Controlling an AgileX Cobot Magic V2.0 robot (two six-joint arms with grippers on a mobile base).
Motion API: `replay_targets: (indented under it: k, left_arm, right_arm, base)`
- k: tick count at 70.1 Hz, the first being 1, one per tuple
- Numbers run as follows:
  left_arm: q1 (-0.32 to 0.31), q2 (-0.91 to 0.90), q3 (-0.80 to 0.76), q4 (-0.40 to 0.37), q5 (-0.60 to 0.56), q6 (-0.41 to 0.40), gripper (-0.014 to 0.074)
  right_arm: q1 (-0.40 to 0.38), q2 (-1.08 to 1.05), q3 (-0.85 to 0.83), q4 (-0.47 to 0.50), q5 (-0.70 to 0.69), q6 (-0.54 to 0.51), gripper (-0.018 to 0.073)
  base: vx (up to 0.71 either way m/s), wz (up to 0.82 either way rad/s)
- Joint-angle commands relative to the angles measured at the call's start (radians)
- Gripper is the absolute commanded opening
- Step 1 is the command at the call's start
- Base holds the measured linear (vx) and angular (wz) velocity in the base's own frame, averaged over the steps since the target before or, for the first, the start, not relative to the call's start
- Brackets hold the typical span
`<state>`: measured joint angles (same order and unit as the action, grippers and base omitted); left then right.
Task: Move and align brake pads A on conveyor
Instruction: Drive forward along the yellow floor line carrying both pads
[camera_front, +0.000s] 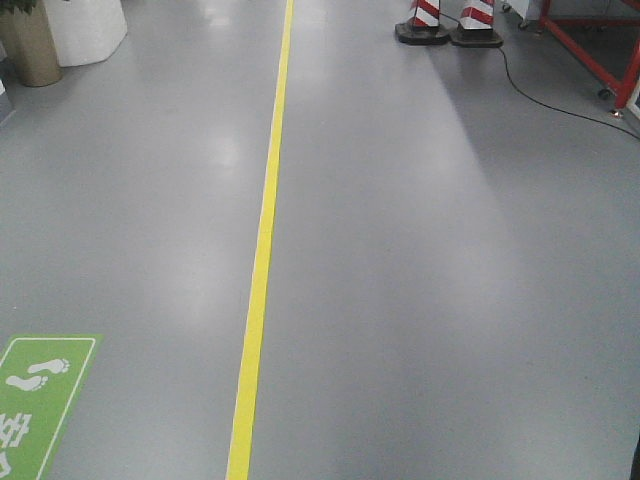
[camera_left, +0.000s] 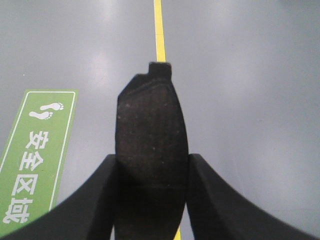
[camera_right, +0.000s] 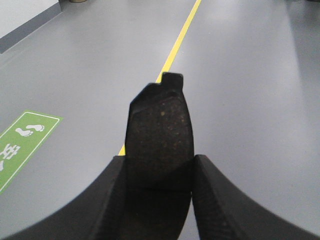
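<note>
A dark grey brake pad (camera_left: 150, 145) stands on end between the black fingers (camera_left: 95, 200) of my left gripper (camera_left: 152, 165), which is shut on it above the floor. My right gripper (camera_right: 159, 165) is likewise shut on a second brake pad (camera_right: 159, 132), speckled and with a small tab at its top. Both pads stick out forward past the fingertips. The conveyor is out of view in every frame. In the front view neither gripper shows.
Grey workshop floor with a yellow line (camera_front: 262, 250) running ahead. A green footprint sign (camera_front: 35, 395) lies on the floor at the left. Red-white striped posts (camera_front: 450, 25), a black cable (camera_front: 540, 95) and a red frame (camera_front: 600, 50) stand far right; a white bin (camera_front: 85, 30) far left.
</note>
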<state>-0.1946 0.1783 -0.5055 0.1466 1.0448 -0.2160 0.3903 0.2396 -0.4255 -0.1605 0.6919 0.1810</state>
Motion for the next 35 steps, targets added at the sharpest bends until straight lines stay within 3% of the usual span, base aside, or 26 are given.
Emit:
replay_targets:
  k: [1, 35]
  left_arm:
    - [0.000, 0.014, -0.028, 0.009, -0.085, -0.001, -0.0006]
    - [0.000, 0.014, -0.028, 0.009, -0.085, -0.001, -0.0006]
  right_arm:
    - [-0.002, 0.008, -0.030, -0.019, -0.095, -0.004, -0.0011]
    - [-0.002, 0.008, -0.030, -0.019, -0.094, -0.004, -0.0011]
  base:
    - [0.04, 0.05]
    - [0.10, 0.08]
